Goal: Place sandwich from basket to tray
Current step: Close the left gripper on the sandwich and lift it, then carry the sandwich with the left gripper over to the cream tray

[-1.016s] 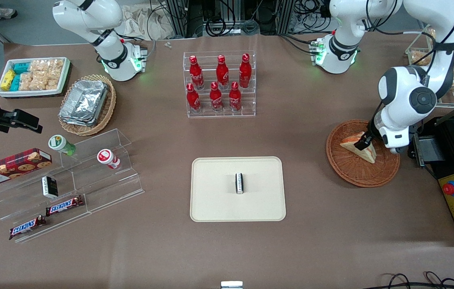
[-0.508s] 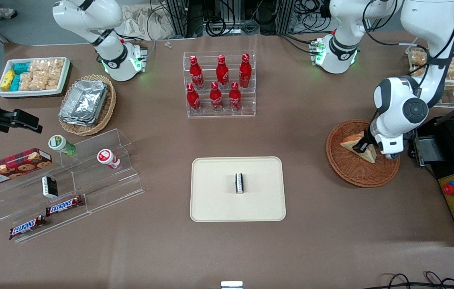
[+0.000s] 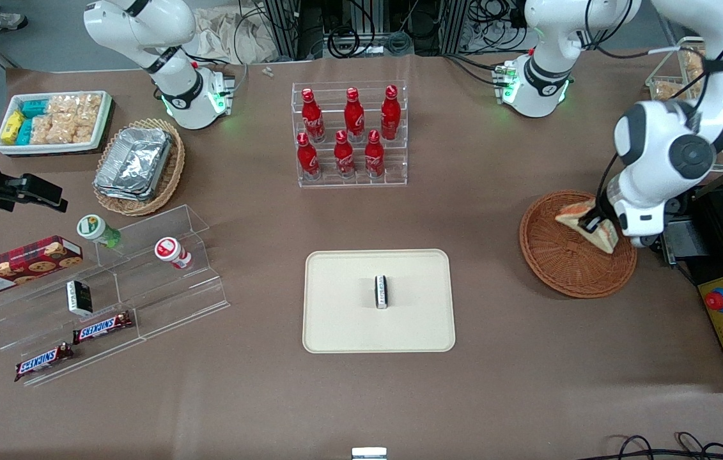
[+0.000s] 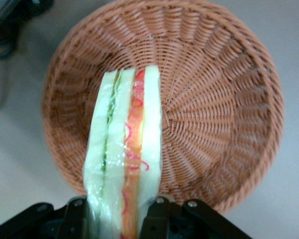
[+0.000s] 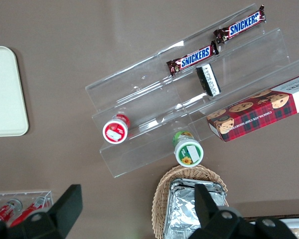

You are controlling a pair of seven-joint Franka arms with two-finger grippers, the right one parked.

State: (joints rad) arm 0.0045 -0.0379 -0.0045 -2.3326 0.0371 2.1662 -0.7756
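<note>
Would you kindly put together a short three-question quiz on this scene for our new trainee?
1. True or false: the end effector is shut on the sandwich.
2. Multiple choice: where is the sandwich now? A) flat on the tray; B) held above the basket; C) beside the red bottles.
3. Short answer: what already sits on the tray?

Key
1. True: in the left wrist view its fingers press both bread faces.
2. B: the basket floor shows bare beneath the wedge.
3. One small dark packet, near the tray's middle.
</note>
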